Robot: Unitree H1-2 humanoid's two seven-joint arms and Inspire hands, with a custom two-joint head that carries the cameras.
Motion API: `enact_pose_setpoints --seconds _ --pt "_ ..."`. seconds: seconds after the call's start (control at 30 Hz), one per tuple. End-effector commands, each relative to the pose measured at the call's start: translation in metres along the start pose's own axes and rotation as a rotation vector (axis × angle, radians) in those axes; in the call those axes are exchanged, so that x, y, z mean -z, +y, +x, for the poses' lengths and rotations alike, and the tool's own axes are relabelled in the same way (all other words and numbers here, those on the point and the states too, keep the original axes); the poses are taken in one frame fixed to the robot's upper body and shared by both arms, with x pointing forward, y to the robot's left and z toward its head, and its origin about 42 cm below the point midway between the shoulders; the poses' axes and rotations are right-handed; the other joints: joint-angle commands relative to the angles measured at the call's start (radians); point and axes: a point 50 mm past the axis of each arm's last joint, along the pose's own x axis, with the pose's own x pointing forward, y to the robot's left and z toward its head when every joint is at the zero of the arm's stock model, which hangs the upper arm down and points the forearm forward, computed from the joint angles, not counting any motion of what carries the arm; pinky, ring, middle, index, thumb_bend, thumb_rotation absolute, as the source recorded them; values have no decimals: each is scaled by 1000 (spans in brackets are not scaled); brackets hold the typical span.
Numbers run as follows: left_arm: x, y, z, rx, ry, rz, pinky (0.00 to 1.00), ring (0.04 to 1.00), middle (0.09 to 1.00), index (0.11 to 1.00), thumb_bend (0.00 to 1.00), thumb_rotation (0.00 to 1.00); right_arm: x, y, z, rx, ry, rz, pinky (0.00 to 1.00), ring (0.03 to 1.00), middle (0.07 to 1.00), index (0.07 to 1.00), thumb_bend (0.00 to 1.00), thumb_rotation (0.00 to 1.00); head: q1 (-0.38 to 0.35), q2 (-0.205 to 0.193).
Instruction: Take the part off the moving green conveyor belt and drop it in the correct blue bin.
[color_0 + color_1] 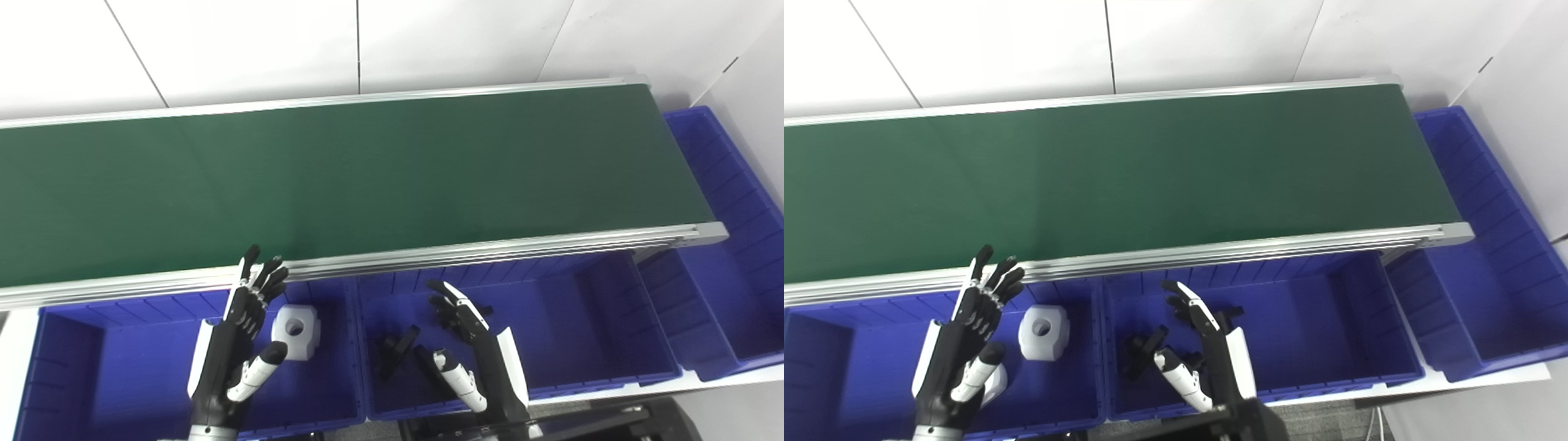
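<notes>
White part (296, 331) lies in the left blue bin (122, 367), bored hole facing up, no clear long axis. Black parts (392, 349) lie in the middle blue bin (582, 343). Green conveyor belt (367, 171) carries nothing. Left robot hand (245, 331) and right robot hand (465, 343) hover over the bins, fingers spread, holding nothing.

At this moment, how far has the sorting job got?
Done: a white blocky part with a hole lies in the left blue bin; black parts lie in the middle blue bin. In hand: nothing; left hand and right hand are open. Left: the green conveyor belt shows no part.
</notes>
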Motion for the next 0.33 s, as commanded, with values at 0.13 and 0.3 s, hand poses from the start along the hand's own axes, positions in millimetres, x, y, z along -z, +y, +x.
enact_pose_setpoints --seconds 0.13,0.3 --pt "-5 -4 -1 -18 -55 17 841 876 909 1000 786 731 -9 10 2 -1 -55 51 828 856 902 871 780 1000 10 -10" --pt "-4 -5 -1 -34 -62 8 856 885 907 1000 793 725 -6 9 2 -16 -40 53 842 874 913 881 810 1000 13 -16"
